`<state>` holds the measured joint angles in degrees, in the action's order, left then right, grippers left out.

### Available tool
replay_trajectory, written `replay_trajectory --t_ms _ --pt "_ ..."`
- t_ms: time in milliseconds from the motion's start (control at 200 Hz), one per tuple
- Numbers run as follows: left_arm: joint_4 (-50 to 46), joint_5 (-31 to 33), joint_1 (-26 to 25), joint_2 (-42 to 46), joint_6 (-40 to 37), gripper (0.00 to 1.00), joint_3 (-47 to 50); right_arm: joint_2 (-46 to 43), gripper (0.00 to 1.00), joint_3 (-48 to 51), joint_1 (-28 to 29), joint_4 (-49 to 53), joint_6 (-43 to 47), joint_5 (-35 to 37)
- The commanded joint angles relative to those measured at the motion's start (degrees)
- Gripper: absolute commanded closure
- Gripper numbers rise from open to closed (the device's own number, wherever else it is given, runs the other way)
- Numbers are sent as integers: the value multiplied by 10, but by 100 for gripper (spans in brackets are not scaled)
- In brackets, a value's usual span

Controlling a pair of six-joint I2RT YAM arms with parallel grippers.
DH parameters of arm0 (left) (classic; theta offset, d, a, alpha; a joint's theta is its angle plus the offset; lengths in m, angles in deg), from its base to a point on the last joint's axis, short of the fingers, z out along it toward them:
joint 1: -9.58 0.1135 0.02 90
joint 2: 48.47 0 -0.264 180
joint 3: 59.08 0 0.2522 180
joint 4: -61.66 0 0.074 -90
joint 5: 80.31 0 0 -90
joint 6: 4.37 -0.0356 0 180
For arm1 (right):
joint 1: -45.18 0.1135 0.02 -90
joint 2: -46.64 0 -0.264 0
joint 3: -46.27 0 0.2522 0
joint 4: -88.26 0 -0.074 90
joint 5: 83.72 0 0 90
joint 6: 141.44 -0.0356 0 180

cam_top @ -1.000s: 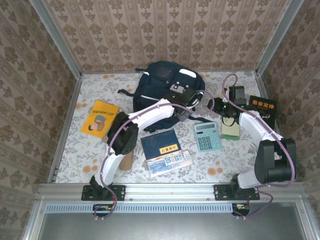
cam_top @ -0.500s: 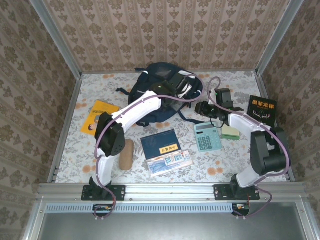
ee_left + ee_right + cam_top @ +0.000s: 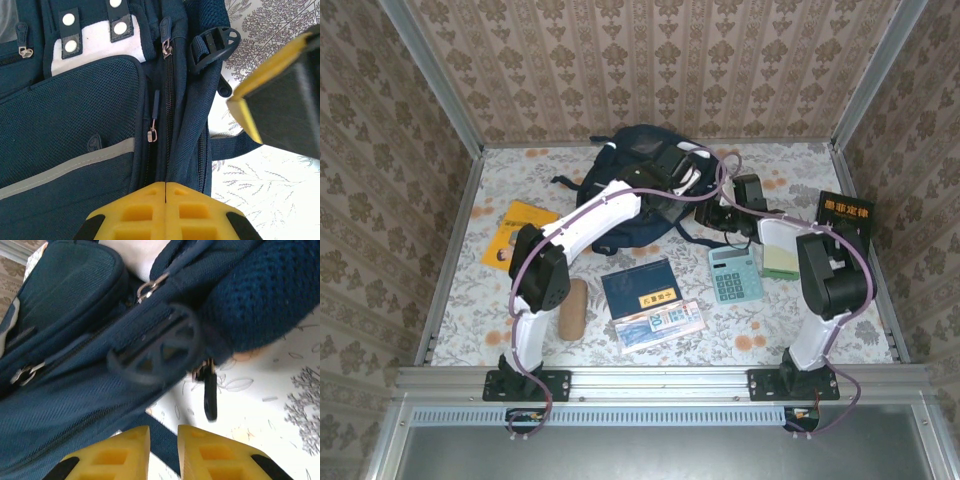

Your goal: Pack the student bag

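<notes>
The student bag (image 3: 625, 150), dark navy with a pale stripe, lies at the back middle of the table. My left gripper (image 3: 672, 168) is over its right side. In the left wrist view that gripper (image 3: 165, 183) is shut, its tips over a fabric fold beside a zipper; whether it touches or pinches the fold I cannot tell. My right gripper (image 3: 707, 214) is at the bag's right edge. The right wrist view has this gripper (image 3: 164, 429) open by a narrow gap, with a dark strap (image 3: 161, 439) of the bag (image 3: 75, 380) lying on the table beyond the gap and a zipper pull (image 3: 210, 399) hanging just beyond.
Near the front of the bag lie a calculator (image 3: 734, 273), a blue booklet (image 3: 640, 287), a printed card (image 3: 662, 324) and a brown cylinder (image 3: 572, 308). A yellow book (image 3: 518, 235) is at the left, and a green pad (image 3: 782, 258) and a black book (image 3: 845, 212) at the right.
The right gripper has moved left up to the bag's edge and its jaws have narrowed. The left gripper has shifted up along the bag's right side, still shut.
</notes>
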<state>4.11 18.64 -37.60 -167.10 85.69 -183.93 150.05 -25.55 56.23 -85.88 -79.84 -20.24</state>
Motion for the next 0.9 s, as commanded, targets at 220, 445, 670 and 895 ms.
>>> replay_trajectory --t_ms 220,445,670,895 --pt "-4 3 8 10 14 100 -53 56 76 -44 3 -16 -8 22" --pt "-9 -3 9 4 14 100 -67 62 74 -40 3 -33 -5 45" --pt "-10 -13 9 2 17 100 -71 74 73 -44 4 -78 -25 50" --pt "-17 -15 10 -4 19 100 -65 75 84 -53 4 -54 -15 66"
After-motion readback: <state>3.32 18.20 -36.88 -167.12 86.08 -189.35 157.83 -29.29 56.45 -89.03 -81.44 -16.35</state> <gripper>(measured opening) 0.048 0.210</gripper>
